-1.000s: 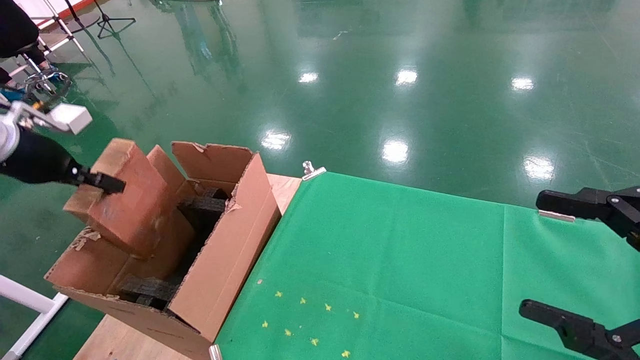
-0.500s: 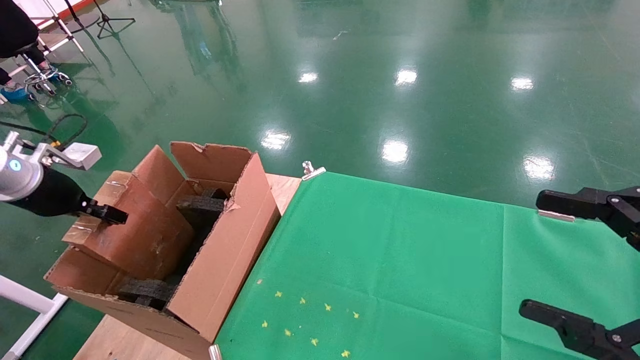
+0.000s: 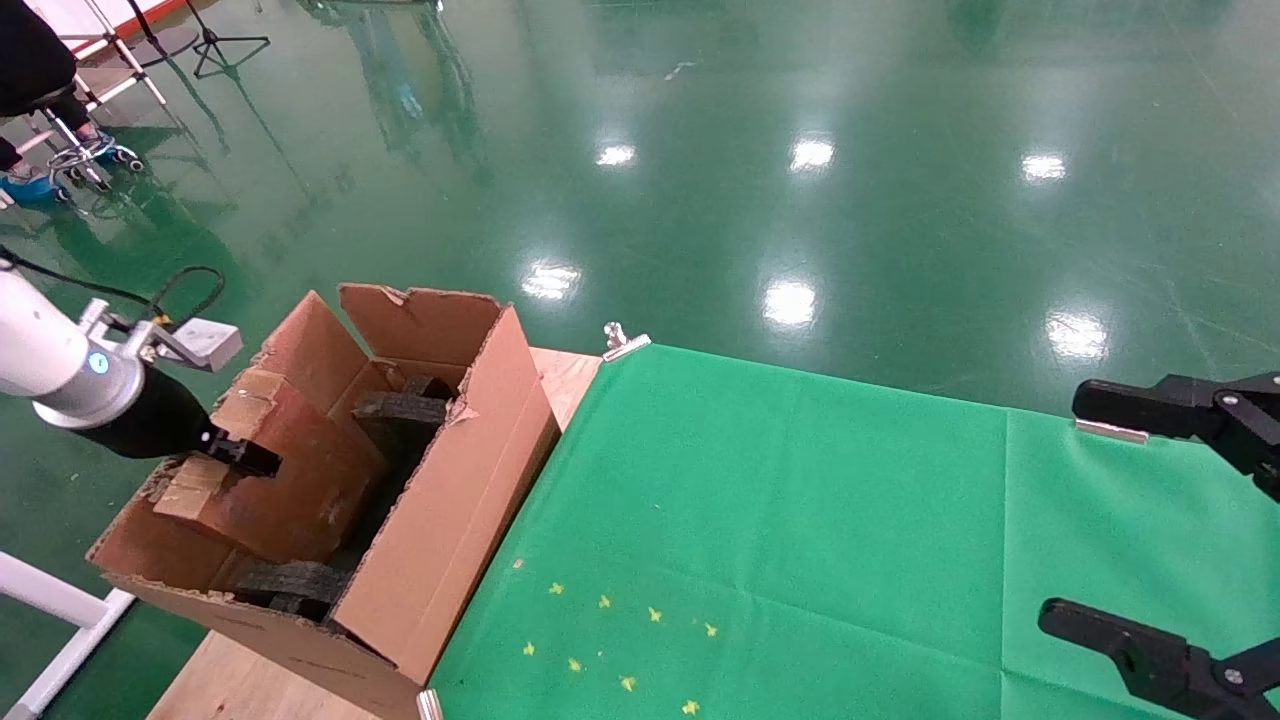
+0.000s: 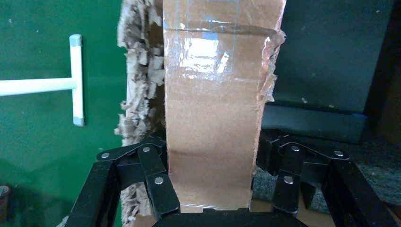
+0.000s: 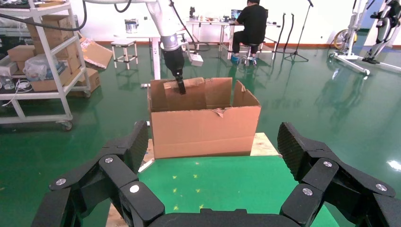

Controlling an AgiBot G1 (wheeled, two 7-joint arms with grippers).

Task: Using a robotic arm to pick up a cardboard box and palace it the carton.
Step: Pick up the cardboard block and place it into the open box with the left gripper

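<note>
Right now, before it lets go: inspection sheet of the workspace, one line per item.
Surface: green cloth clipped over a wooden table.
Job's things: cardboard box tilted, partly down inside the carton, among black foam blocks.
Clutter: small yellow specks on the cloth.
Grippers: left gripper shut on the cardboard box; right gripper open, parked over the cloth.
Cables: black cable at the left wrist.
Surroundings: green floor, seated person, shelving cart.

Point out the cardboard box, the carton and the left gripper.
cardboard box [image 4: 213, 118], left wrist view, taped front face.
carton [image 3: 455, 500], head view, outer side wall.
left gripper [image 4: 211, 175], left wrist view, midway between fingertips.
</note>
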